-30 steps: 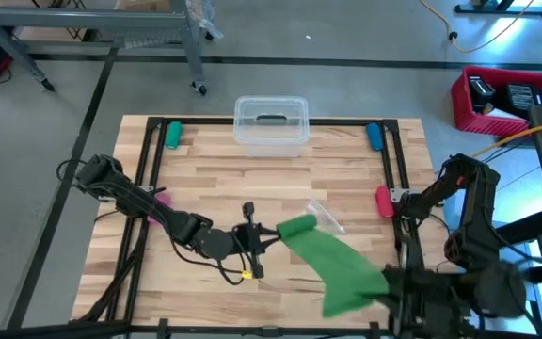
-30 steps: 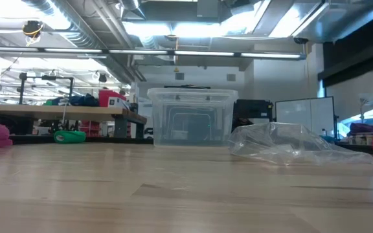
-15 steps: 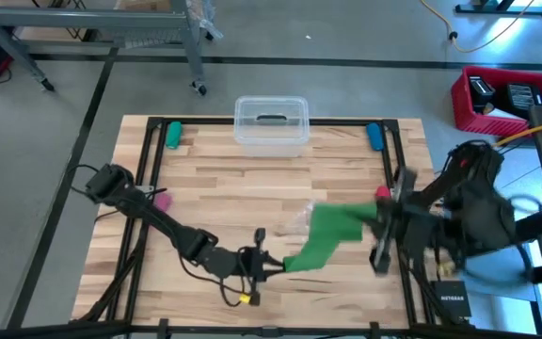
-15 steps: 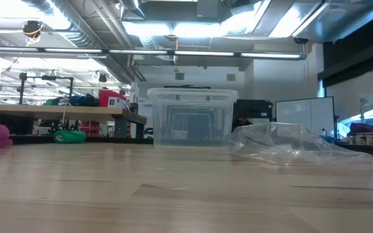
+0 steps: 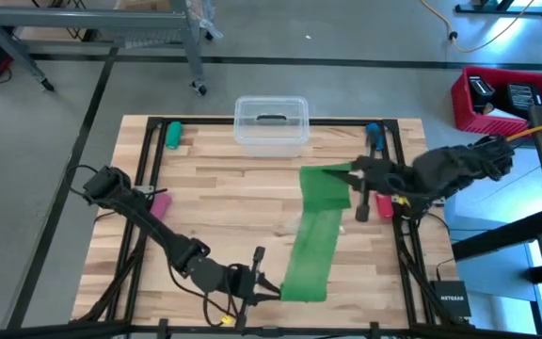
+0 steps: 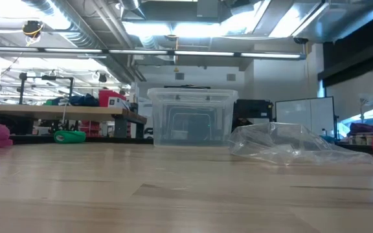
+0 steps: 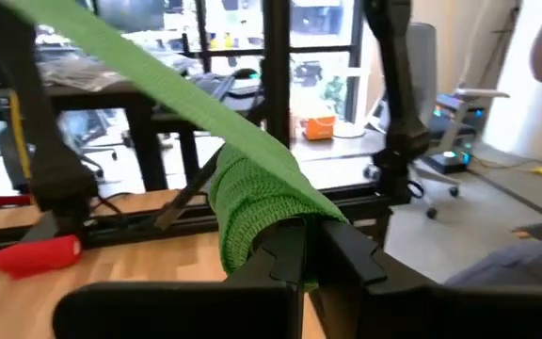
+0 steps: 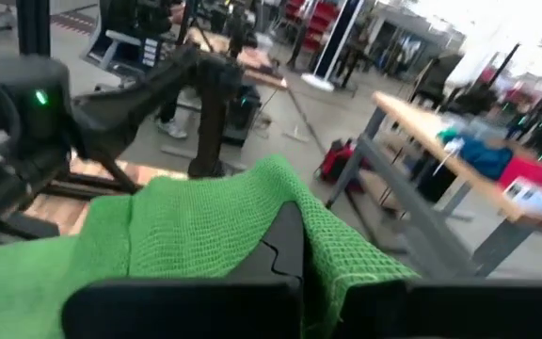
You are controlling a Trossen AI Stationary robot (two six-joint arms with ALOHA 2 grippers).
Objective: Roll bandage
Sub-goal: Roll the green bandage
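Observation:
The bright green bandage spans the middle right of the table as one long strip, running from far to near. My left gripper is shut on its near end by the table's front edge. My right gripper is shut on its far end, right of centre. In the left wrist view the strip climbs away from the bunched end. In the right wrist view green fabric covers the fingers. The low view shows neither the bandage nor a gripper. My left gripper pinches the bandage's bunched near end between its two fingers, several layers thick. The fingers lie level and come from the table's left. From there the strip runs off straight toward the other gripper. My right gripper pinches the bandage's far end between its two fingers, and the fabric drapes over them on both sides. The fingers lie about level and come from the table's right. The strip hangs away toward the near edge.
A clear plastic box stands at the far edge. A green cylinder and a blue one lie at the far corners. A pink roll lies at the left. A crumpled clear bag lies mid-table.
My right gripper has swept from the near right corner toward the far edge, carrying the bandage's end. My left gripper has moved toward the near edge with the other end. The bandage, already stretched out a second ago, has swung round to run from far to near.

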